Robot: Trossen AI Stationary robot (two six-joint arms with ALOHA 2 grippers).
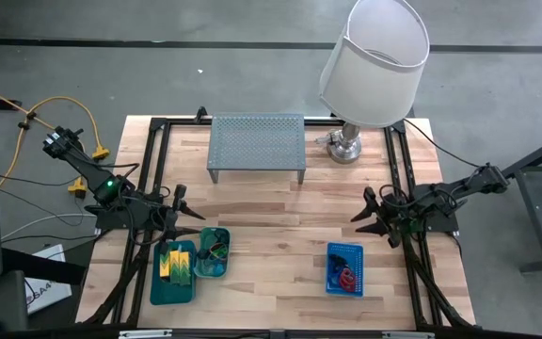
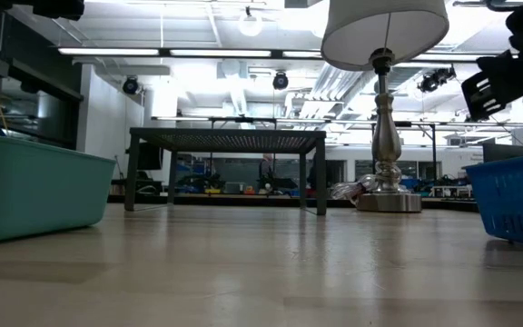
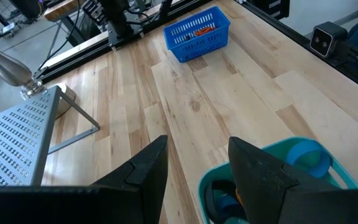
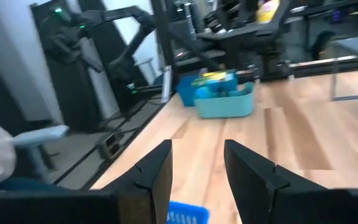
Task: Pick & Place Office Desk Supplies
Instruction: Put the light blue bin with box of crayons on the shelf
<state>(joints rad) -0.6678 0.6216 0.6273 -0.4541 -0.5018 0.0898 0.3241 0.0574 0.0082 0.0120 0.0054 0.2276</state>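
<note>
Nearest you on the table, the supplies look already sorted: the large teal tray (image 1: 173, 273) holds the yellow-green blocks (image 1: 177, 263), the small teal tray (image 1: 212, 252) touching its right side holds dark and blue band loops (image 1: 216, 250), and the blue mesh basket (image 1: 345, 268), well apart to the right, holds a red loop (image 1: 346, 278). You have no loose item on the bare wood that these views show, so judge the placing as done or nearly so; what is left, if anything, cannot be told from here.

Further back, the left gripper (image 1: 179, 215) hangs just behind the small tray, fingers parted, nothing between them. The right gripper (image 1: 369, 216) hangs behind the basket, jaws apart, also empty.

At the far edge stand the grey riser shelf (image 1: 257, 144) and the lamp (image 1: 373, 66), both untouched.

View differences: the left wrist view shows the blue loop curled inside the small tray; the high view blurs it. The low view hides all tray contents behind their walls. Only the high view places both arms.
</note>
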